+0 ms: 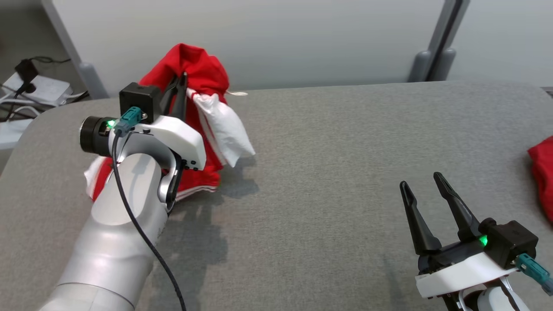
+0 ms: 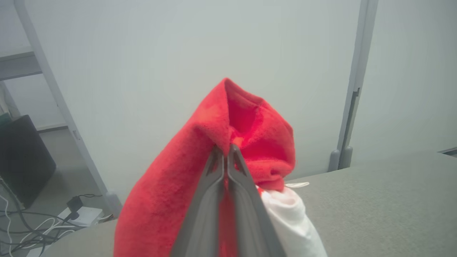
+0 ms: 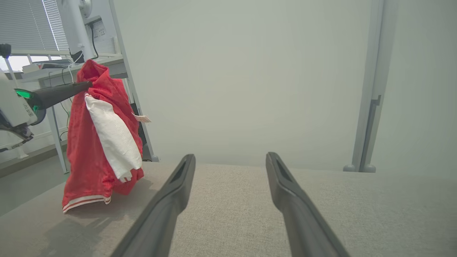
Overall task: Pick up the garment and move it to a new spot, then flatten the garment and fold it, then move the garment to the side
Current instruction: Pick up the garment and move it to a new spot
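Garment (image 1: 203, 73), red with a white part (image 1: 224, 125), hangs over the far left corner of the big gray table (image 1: 345, 151). Its top is up off the table. Its striped bottom edge rests on the table top. The left gripper (image 1: 183, 80) is above that same corner. Its two dark fingers (image 2: 207, 200) are squeezed tight on the top fold of the garment, so the cloth droops down from them. The right gripper (image 1: 421, 179) is over the near right part of the table, well apart from the garment, with its fingers spread wide and nothing between them. Another red cloth (image 1: 542, 172) lies at the table's right edge. A tiny pale tag (image 1: 237, 93) sticks out of the garment.
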Motion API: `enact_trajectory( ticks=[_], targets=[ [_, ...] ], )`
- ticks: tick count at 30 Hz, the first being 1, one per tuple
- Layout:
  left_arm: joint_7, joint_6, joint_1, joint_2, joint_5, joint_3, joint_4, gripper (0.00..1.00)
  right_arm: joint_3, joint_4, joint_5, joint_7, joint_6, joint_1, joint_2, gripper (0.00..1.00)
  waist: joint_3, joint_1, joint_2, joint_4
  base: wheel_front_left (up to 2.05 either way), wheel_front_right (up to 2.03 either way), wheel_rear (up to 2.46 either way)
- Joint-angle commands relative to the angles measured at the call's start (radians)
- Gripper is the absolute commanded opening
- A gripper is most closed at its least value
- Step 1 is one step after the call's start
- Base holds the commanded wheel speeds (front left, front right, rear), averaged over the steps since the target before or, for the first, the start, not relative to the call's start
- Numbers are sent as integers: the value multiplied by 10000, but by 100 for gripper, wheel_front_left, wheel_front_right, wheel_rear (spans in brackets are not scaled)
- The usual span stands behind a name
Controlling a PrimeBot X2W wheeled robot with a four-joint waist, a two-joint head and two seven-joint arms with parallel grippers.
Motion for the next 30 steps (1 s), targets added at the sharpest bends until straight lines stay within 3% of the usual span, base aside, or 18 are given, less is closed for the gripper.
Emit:
enact_trajectory(
  ticks=[1,15,23,30],
  targets=[
    [-60,-50,-146,260,74,149,-435,0,159,-249,113,-59,42,-14,-40,100,-202,0,0,-329,0,0,0],
    [854,-276,118,-240,-4,-1252,-1802,0,153,-336,162,-59,42,-48,39,100,-92,0,0,-1736,0,0,0],
    [1384,-370,387,-283,-861,-3070,-2060,0,332,-366,222,-59,42,-310,152,100,395,0,0,-2406,0,0,0],
    [1588,-208,429,-285,-1633,-4654,-1312,0,409,-369,261,-59,42,-595,280,100,911,0,0,-2827,0,0,0]
  ],
)
